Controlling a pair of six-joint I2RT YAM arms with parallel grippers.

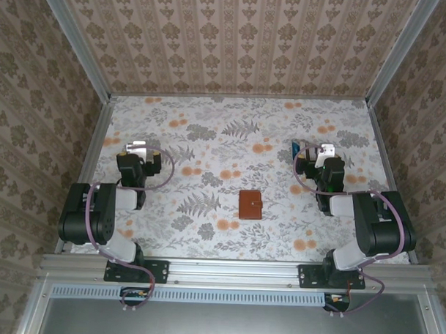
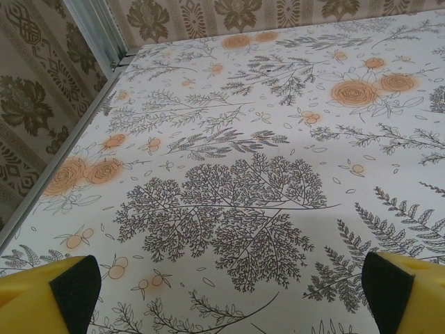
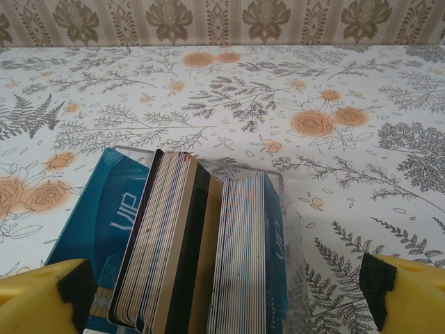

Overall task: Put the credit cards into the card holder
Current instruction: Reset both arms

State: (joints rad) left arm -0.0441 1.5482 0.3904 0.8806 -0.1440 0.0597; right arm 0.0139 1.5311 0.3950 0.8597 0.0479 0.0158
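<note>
The card holder [image 1: 250,204] is a closed reddish-brown wallet lying flat near the middle of the table, between the two arms. The credit cards [image 3: 208,243] stand on edge, packed into a clear plastic box [image 3: 285,209], and a blue card [image 3: 104,216] leans at the box's left side. In the top view the cards [image 1: 295,149] show as a blue patch at the right. My right gripper [image 3: 226,289] hangs open just above and on the near side of the cards, its yellow fingers [image 3: 49,292] wide on either side. My left gripper [image 2: 229,289] is open over bare tablecloth at the far left [image 1: 138,148].
A floral cloth [image 1: 231,138] covers the table. Patterned walls with metal frame posts [image 1: 92,133] close in the left, back and right sides. The left wall rail [image 2: 62,160] runs close beside my left gripper.
</note>
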